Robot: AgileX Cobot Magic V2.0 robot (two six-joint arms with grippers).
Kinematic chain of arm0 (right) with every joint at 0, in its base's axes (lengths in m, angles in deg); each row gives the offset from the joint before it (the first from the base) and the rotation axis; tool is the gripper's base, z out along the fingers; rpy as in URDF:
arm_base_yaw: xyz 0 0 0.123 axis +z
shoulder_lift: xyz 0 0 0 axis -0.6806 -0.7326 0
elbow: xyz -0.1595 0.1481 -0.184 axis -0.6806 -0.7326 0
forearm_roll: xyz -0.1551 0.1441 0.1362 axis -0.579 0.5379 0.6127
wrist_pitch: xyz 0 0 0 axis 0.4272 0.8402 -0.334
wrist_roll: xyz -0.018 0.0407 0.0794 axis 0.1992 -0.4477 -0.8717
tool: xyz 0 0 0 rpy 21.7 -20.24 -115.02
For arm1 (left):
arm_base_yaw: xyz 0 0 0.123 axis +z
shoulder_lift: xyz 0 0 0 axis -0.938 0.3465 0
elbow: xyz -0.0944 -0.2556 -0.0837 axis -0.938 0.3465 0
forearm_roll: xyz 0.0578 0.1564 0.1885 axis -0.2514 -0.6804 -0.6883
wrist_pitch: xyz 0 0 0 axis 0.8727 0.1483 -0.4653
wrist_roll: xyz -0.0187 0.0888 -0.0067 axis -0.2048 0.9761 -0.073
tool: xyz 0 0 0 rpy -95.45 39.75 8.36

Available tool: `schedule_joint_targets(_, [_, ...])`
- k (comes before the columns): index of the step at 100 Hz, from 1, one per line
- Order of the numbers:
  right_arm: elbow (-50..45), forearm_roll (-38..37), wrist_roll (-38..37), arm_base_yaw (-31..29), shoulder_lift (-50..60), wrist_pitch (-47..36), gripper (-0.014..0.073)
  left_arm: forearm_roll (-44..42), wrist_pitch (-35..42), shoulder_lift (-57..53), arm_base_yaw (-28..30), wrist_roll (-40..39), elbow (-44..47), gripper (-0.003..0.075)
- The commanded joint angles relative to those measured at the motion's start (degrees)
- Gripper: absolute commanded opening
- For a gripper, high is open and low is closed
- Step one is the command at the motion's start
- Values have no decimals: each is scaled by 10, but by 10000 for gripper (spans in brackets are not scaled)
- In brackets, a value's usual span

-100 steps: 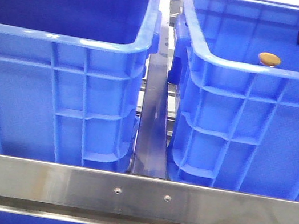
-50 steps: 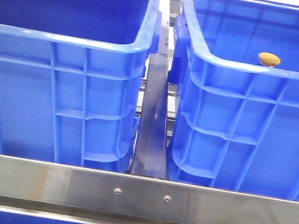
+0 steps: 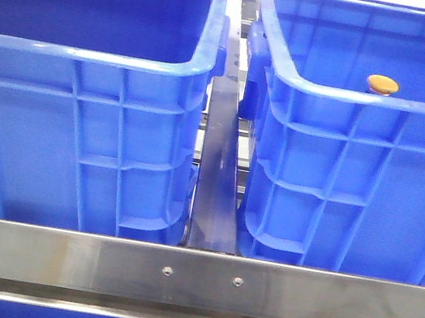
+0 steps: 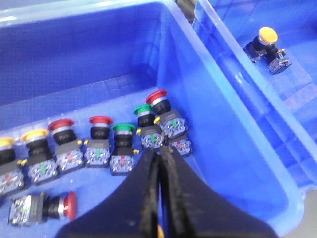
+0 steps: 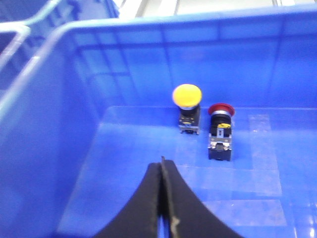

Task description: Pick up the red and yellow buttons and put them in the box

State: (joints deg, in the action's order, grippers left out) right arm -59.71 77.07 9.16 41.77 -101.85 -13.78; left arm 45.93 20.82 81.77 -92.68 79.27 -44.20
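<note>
In the right wrist view a yellow-capped button [image 5: 187, 96] and a red-headed button [image 5: 221, 110] with a dark body stand side by side on the floor of the right blue box [image 5: 223, 54]. My right gripper [image 5: 162, 161] is shut and empty, above the box floor, short of them. In the front view only the yellow cap [image 3: 383, 84] shows over the box rim [image 3: 356, 94]; neither gripper shows. My left gripper [image 4: 159, 153] is shut and empty over the left bin [image 4: 99, 59], close to a row of red [image 4: 157, 96], green [image 4: 123, 129] and yellow [image 4: 33, 135] buttons.
A red button [image 4: 71, 206] lies on its side apart from the row in the left bin. A steel rail [image 3: 216, 184] runs between the two bins and a steel crossbar [image 3: 191, 279] runs along the front. The two placed buttons also show in the left wrist view [image 4: 267, 34].
The right arm, seen as a black shape at the right bin's far right edge in the front view, has moved out of that view. The yellow cap has not moved.
</note>
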Motion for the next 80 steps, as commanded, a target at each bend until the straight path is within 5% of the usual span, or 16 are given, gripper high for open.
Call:
schedule_joint_targets(1, [-8, 11, 5, -4, 42, 24, -68, 4, 73, -47, 0, -2, 31, -20])
schedule_joint_targets(48, [-155, 16, 5, -4, 280, 56, -68, 4, 128, -304, 0, -2, 238, -20])
schedule_joint_targets(80, [-174, 34, 5, -4, 370, 57, -68, 4, 128, -441, 0, -2, 313, -20])
